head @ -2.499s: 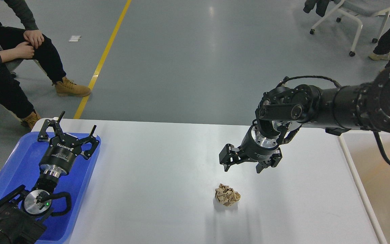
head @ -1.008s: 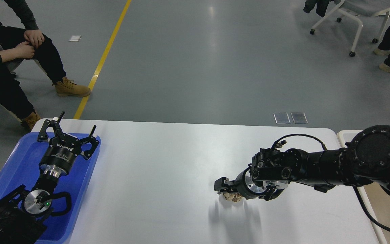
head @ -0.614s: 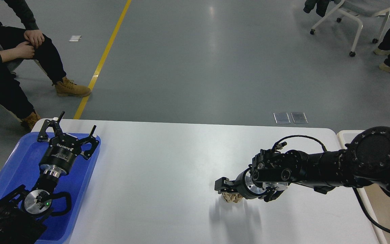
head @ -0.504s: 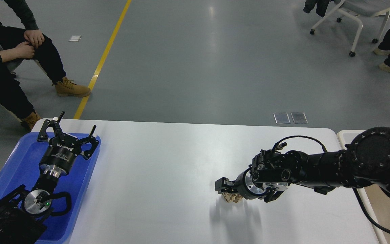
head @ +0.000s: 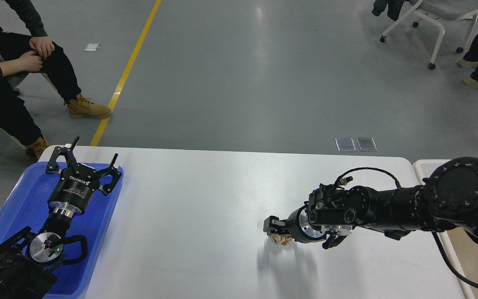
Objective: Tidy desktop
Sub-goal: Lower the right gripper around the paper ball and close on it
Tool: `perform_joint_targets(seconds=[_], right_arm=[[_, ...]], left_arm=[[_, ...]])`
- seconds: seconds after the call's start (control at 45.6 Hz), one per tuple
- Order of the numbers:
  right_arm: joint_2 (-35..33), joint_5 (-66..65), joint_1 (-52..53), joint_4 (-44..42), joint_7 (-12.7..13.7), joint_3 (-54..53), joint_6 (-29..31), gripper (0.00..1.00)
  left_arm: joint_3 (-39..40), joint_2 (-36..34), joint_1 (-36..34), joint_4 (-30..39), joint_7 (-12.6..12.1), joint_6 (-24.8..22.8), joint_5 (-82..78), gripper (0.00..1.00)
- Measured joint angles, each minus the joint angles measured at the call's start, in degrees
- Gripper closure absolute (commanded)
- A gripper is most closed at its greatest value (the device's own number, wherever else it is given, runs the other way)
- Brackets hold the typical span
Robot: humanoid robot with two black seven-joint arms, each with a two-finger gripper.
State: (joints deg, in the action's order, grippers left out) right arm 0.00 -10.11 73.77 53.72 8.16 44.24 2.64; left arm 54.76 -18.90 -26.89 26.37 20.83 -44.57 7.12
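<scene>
**Head view of a desktop with a crumpled paper ball under grasp**

At far left, a blue tray (head: 19, 199) is seen lying over the desktop's left corner; above it the left gripper (head: 82, 162) is held with its fingers spread wide, gripping nothing. The desktop (head: 193, 216), a glossy white rectangular top with rounded corners, fills the lower part of the view. Right of centre, a crumpled brown paper ball (head: 282, 239) is largely hidden by the right gripper (head: 284, 236), whose fingers are pressed against it. A pale bin rim (head: 419, 166) is visible just beside the right edge.
</scene>
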Motion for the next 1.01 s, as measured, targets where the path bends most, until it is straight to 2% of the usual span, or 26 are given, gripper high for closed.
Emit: perform_joint_targets(seconds=[0.285, 0.658, 0.723, 0.767, 0.811, 1.008], right_arm=[[0.0, 0.0, -0.19, 0.06, -1.66, -0.02, -1.39, 0.38], [0.0, 0.0, -0.44, 0.01, -2.76, -0.15, -2.33, 0.41], [0.0, 0.0, -0.53, -0.01, -2.95, -0.23, -2.54, 0.49], [0.0, 0.0, -0.59, -0.03, -3.1, -0.28, -2.77, 0.62], [0.0, 0.0, -0.66, -0.06, -3.36, -0.32, -3.06, 0.72], [0.0, 0.01, -1.0, -0.47, -4.46, -0.6, -3.82, 0.88]], left_arm=[[0.0, 0.0, 0.0, 0.0, 0.0, 0.0, 0.0, 0.01], [0.0, 0.0, 0.0, 0.0, 0.0, 0.0, 0.0, 0.01], [0.0, 0.0, 0.0, 0.0, 0.0, 0.0, 0.0, 0.01], [0.0, 0.0, 0.0, 0.0, 0.0, 0.0, 0.0, 0.01], [0.0, 0.0, 0.0, 0.0, 0.0, 0.0, 0.0, 0.01], [0.0, 0.0, 0.0, 0.0, 0.0, 0.0, 0.0, 0.01]])
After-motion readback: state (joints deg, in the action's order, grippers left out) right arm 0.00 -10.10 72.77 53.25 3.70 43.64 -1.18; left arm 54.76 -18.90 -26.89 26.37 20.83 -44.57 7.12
